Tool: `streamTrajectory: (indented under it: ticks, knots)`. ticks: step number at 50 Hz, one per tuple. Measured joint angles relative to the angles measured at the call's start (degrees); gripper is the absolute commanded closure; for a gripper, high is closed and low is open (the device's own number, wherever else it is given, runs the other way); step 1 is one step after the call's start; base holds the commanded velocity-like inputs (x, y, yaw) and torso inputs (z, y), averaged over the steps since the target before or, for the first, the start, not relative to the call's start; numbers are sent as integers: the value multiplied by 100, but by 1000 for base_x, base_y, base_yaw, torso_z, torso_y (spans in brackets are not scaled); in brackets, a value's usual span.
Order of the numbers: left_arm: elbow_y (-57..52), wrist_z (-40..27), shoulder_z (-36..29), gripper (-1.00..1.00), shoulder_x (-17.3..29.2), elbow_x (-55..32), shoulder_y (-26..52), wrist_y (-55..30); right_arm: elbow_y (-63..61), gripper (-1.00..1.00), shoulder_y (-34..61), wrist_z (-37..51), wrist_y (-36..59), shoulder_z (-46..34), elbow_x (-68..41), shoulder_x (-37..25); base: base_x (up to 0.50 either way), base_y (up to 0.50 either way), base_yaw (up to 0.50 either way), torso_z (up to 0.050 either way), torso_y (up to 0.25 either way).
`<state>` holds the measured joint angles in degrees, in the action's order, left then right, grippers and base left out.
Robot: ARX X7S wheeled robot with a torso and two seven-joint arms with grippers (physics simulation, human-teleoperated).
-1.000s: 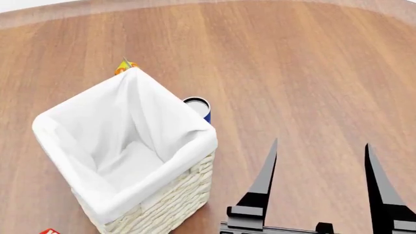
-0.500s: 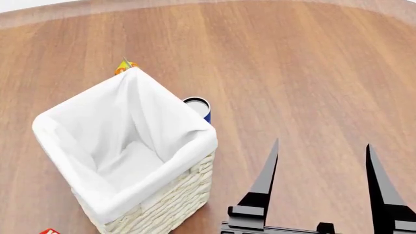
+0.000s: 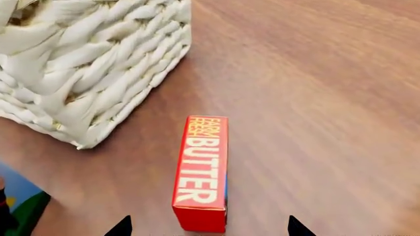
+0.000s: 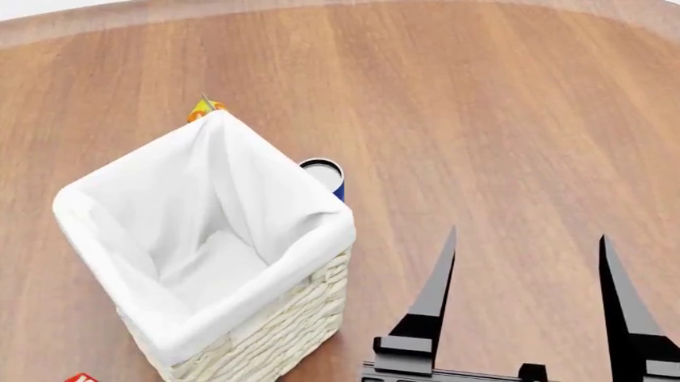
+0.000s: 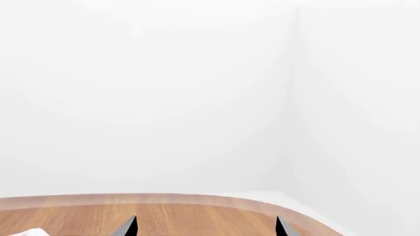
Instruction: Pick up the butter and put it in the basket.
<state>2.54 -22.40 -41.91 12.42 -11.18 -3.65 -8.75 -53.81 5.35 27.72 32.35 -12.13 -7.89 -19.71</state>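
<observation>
In the left wrist view the butter [image 3: 200,172], a small red box with "BUTTER" lettering, lies flat on the wooden table beside a corner of the basket [image 3: 85,64]. My left gripper [image 3: 208,227] is open, and the box's near end sits between its two fingertips without touching them. From the head view I look down into the basket [image 4: 250,334], cream wicker with a white liner and nothing inside. The left gripper is outside that view. To the right of the basket my right gripper [image 4: 526,234] hangs open and holds nothing; it also shows in its wrist view [image 5: 206,227].
A blue can [image 4: 324,171] stands against the basket's far side. An orange tip [image 4: 204,107] pokes out behind the basket. A red corner [image 4: 80,378] shows at the head view's bottom left edge. A blue and green object [image 3: 19,196] lies near the left gripper. The table's curved edge [image 5: 196,199] meets white walls.
</observation>
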Motion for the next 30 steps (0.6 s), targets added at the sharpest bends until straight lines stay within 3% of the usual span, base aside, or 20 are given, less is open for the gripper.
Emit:
streamTrajectory:
  ticks: [30]
  knots:
    - [919,208,5,-100,-248,-158,460,158,-55,-100,16,83,29,35,-83,-73,0,0,0,0,0]
